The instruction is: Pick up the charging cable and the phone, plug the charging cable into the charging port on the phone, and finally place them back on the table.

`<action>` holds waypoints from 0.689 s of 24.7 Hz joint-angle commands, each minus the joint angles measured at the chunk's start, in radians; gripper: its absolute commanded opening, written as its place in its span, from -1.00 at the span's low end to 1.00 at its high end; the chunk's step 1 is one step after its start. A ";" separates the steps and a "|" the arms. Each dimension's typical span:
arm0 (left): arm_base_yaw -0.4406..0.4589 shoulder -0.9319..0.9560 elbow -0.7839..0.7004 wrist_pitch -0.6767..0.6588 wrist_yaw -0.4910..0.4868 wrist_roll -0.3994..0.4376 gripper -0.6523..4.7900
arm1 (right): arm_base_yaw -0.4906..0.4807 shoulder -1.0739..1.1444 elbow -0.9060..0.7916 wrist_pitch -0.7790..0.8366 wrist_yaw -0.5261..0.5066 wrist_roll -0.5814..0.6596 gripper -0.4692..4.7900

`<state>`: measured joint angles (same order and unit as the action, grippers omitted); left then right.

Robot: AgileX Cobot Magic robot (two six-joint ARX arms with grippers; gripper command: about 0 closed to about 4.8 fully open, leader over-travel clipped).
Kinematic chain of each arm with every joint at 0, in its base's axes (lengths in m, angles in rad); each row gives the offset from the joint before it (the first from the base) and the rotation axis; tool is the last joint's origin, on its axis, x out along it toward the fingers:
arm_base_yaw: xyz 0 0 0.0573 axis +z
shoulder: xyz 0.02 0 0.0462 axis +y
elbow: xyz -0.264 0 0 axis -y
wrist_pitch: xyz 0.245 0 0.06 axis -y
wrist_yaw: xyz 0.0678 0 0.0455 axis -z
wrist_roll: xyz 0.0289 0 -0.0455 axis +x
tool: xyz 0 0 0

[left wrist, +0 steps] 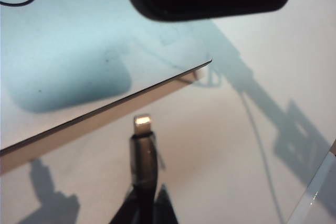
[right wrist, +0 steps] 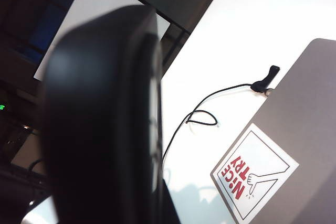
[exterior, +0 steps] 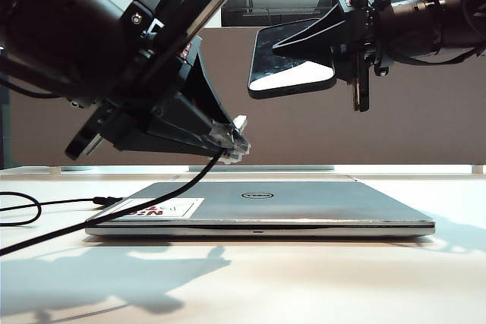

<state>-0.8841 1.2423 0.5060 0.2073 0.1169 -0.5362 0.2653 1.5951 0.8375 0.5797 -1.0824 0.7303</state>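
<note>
The left gripper (exterior: 231, 140) was held low at the end of an arm slanting down from the upper left, its fingers (left wrist: 157, 203) closed together and pointed obliquely downward, pinched on the charging cable (left wrist: 143, 150) just behind its connector. The right gripper (exterior: 292, 47) was carried higher, level and reaching in from the right, its fingers clamped on the phone (exterior: 292, 58), which was held tilted, its screen toward the front camera.

The front camera sat low at table (exterior: 250, 278) height; both wrist cameras looked down close, sharing the laptop (exterior: 304, 202).
</note>
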 commanded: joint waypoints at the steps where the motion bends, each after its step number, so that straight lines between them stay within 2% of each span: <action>1: -0.003 0.002 0.002 0.037 0.004 -0.004 -0.78 | 0.011 0.005 0.003 0.087 -0.008 0.029 -0.83; 6: -0.003 0.002 0.002 0.068 0.003 -0.024 -0.78 | 0.047 0.060 0.004 0.230 0.007 0.124 -0.83; 9: -0.003 0.002 0.002 0.071 0.003 -0.034 -0.78 | 0.080 0.118 0.004 0.374 0.023 0.230 -0.83; 17: -0.003 0.002 0.002 0.071 0.003 -0.044 -0.78 | 0.082 0.137 0.003 0.391 0.029 0.244 -0.83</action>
<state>-0.8841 1.2461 0.5060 0.2661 0.1169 -0.5774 0.3470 1.7397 0.8356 0.9287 -1.0512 0.9688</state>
